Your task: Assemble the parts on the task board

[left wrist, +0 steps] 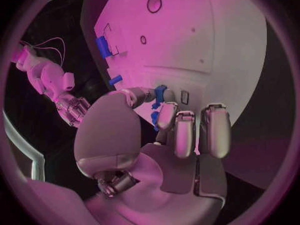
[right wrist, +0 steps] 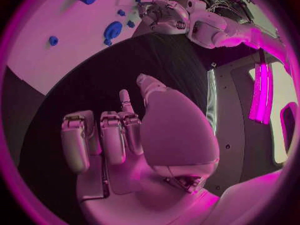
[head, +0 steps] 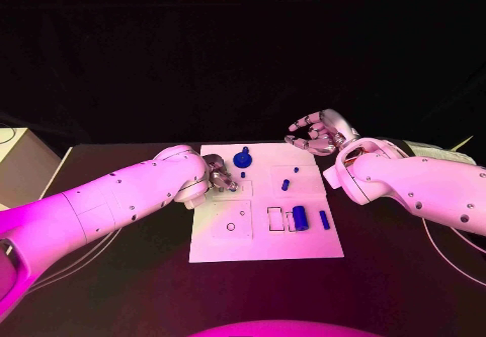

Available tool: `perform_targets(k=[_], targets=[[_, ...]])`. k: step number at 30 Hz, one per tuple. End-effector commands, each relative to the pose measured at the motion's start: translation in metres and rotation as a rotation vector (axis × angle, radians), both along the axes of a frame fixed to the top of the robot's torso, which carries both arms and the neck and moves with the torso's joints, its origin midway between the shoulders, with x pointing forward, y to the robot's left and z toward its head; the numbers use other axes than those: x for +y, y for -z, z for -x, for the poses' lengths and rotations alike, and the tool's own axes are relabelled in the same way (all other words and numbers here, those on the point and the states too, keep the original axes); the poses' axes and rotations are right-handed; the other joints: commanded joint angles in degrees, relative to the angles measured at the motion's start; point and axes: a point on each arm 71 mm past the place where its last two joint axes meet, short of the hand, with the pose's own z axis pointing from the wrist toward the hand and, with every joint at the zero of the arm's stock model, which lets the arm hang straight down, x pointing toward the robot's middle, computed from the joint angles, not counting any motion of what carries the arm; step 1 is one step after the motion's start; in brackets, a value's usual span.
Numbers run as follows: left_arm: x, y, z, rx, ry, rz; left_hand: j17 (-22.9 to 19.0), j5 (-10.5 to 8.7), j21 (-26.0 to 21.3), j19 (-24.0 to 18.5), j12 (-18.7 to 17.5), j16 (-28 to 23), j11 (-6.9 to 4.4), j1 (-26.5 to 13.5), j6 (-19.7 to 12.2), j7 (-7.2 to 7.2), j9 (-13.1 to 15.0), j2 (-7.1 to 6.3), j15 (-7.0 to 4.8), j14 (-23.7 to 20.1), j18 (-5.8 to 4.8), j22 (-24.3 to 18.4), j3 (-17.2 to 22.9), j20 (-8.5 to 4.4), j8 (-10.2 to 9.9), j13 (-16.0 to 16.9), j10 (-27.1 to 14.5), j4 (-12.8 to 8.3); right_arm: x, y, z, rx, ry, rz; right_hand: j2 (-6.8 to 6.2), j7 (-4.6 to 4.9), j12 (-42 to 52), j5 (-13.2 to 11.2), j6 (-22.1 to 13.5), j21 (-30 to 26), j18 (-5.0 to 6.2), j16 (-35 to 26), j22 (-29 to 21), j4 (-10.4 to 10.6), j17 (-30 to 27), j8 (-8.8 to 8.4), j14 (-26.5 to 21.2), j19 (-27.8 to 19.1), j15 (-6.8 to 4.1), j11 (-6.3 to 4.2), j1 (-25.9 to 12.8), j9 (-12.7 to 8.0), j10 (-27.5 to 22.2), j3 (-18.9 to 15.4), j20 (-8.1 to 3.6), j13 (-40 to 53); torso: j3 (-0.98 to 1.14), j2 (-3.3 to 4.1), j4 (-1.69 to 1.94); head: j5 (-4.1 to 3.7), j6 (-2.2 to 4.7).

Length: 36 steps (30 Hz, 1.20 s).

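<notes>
Head view: the task board [head: 265, 239] lies in the middle of the black table [head: 405, 274]. The left hand [head: 218, 177] rests over the board's far-left part, fingers curled down; whether it pinches a part cannot be told here. In the left wrist view, the fingertips [left wrist: 166, 116] sit close to a small blue piece [left wrist: 160, 93] near a rectangular slot, apparently touching but not clearly gripping it. The right hand [head: 320, 133] hovers beyond the board's far-right corner, fingers loosely apart and holding nothing. Loose parts remain: a round blue knob [head: 243, 159] at the far edge, a small peg [head: 286, 185] mid-board, and a blue cylinder [head: 300, 217] with a thin blue bar [head: 324, 220] to its right. Judgement: the step is seating the small piece. It is best done by aligning it squarely over its slot before pressing, with the idle right hand kept off the board.
</notes>
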Motion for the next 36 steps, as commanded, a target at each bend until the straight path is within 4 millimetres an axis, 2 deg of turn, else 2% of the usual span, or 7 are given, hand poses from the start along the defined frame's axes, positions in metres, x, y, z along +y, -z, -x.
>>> perform_targets(k=[1, 9, 15, 17, 18, 23, 36], targets=[[-0.0056, 0.0063, 0.0053, 0.044, 0.034, -0.009, 15.1, -0.3, 0.2, 0.2, -0.5, 0.2, -0.06, -0.7, 1.0, -1.11, 0.3, -0.63, -0.31, 6.0, -0.66, 0.0, 9.6, 0.03, -0.7, -0.2, 0.5, -11.2, 0.0014, -0.0004, 0.0007, -0.007, -0.014, 0.008, 0.15, -0.08, 0.1, 0.2, -0.4, -0.2, -0.62, 0.2, 14.6, 0.0, 14.5, 0.31, 5.8, 5.7, 0.03, 0.05, -0.6, 0.0, 6.0, 0.5, 0.08, 15.1, 0.0, -0.01, 0.0, -0.03, -0.02], [-0.005, 0.0061, 0.0042, 0.037, 0.02, -0.004, 15.1, -0.89, -0.1, 0.2, -1.4, 0.2, -0.77, -2.2, 1.9, -2.4, 0.0, -0.44, -0.95, 6.0, -0.65, -0.1, 3.4, -0.44, -3.3, -1.2, -0.1, -8.7, 0.0012, -0.0004, 0.0007, -0.006, -0.013, 0.005, 0.13, -0.07, 0.1, 0.2, -0.4, -0.3, -0.62, 0.1, 14.6, 0.0, 14.5, 0.3, 5.8, 5.7, 0.03, 0.05, -0.7, 0.0, 6.0, 0.5, 0.08, 15.1, 0.0, 0.0, 0.02, -0.09, 0.1], [-0.0033, 0.0063, 0.0028, 0.032, 0.008, -0.004, 15.1, -0.99, -0.3, 0.2, -1.6, 0.2, -0.76, -2.9, 2.7, -2.23, -0.2, -0.4, -0.91, 6.0, -0.62, -0.3, -0.7, -0.58, -4.9, -1.4, -0.4, -6.1, 0.0009, -0.0004, 0.0008, -0.006, -0.012, 0.004, 0.11, -0.06, 0.1, 0.2, -0.5, -0.3, -0.6, 0.1, 14.5, 0.1, 14.5, 0.27, 5.8, 5.6, 0.04, 0.06, -0.7, 0.0, 6.0, 0.4, 0.08, 15.1, -0.01, 0.0, 0.0, -0.11, 0.16], [-0.0027, 0.0064, 0.0024, 0.03, 0.003, -0.005, 15.1, -1.12, -0.3, 0.2, -1.6, 0.2, -0.66, -3.1, 3.0, -2.18, -0.1, -0.44, -0.81, 6.0, -0.64, -0.2, -2.8, -0.52, -5.3, -1.4, -0.5, -5.1, 0.0009, -0.0005, 0.0008, -0.006, -0.012, 0.004, 0.11, -0.06, 0.1, 0.2, -0.5, -0.3, -0.6, 0.1, 14.5, 0.1, 14.5, 0.27, 5.8, 5.6, 0.04, 0.06, -0.7, 0.0, 6.0, 0.4, 0.08, 15.1, -0.01, 0.01, 0.03, -0.16, 0.19], [-0.0024, 0.0064, 0.0022, 0.03, 0.002, -0.005, 15.1, -1.23, -0.3, 0.2, -1.6, 0.2, -0.56, -3.4, 3.2, -2.05, 0.0, -0.37, -0.74, 6.0, -0.63, -0.3, -5.6, -0.46, -5.7, -1.4, -0.6, -4.0, 0.0008, -0.0005, 0.0008, -0.006, -0.012, 0.003, 0.11, -0.06, 0.1, 0.2, -0.5, -0.3, -0.6, 0.1, 14.5, 0.1, 14.5, 0.27, 5.8, 5.6, 0.04, 0.06, -0.7, 0.0, 6.0, 0.4, 0.08, 15.1, -0.01, 0.01, 0.03, -0.17, 0.21], [-0.0011, 0.0065, 0.0016, 0.027, -0.004, -0.007, 15.1, -1.45, -0.4, 0.2, -1.7, 0.2, -0.45, -2.9, 3.6, -1.91, 0.3, -0.18, -0.66, 6.0, -0.62, -0.3, -10.0, -0.38, -6.5, -1.3, -0.7, -2.2, 0.0001, -0.0006, 0.0009, -0.007, -0.01, 0.003, 0.09, -0.04, 0.1, 0.2, -0.6, -0.4, -0.59, 0.1, 14.5, 0.1, 14.4, 0.24, 5.8, 5.6, 0.04, 0.07, -0.8, 0.0, 6.0, 0.4, 0.08, 15.1, -0.02, 0.03, 0.03, -0.16, 0.23], [0.0008, 0.0062, 0.0008, 0.02, -0.016, -0.007, 15.1, -1.98, -0.5, 0.2, -1.8, 0.2, -0.33, -2.1, 3.8, -1.75, 0.9, -0.11, -0.54, 6.0, -0.63, -0.2, -15.4, -0.3, -7.3, -1.3, -0.7, 0.5, -0.0006, -0.0008, 0.0011, -0.009, -0.008, 0.003, 0.08, -0.03, 0.1, 0.2, -0.6, -0.4, -0.58, 0.1, 14.5, 0.1, 14.3, 0.22, 5.8, 5.6, 0.05, 0.08, -0.9, 0.0, 6.0, 0.4, 0.08, 15.1, -0.03, 0.01, 0.03, -0.25, 0.22]])
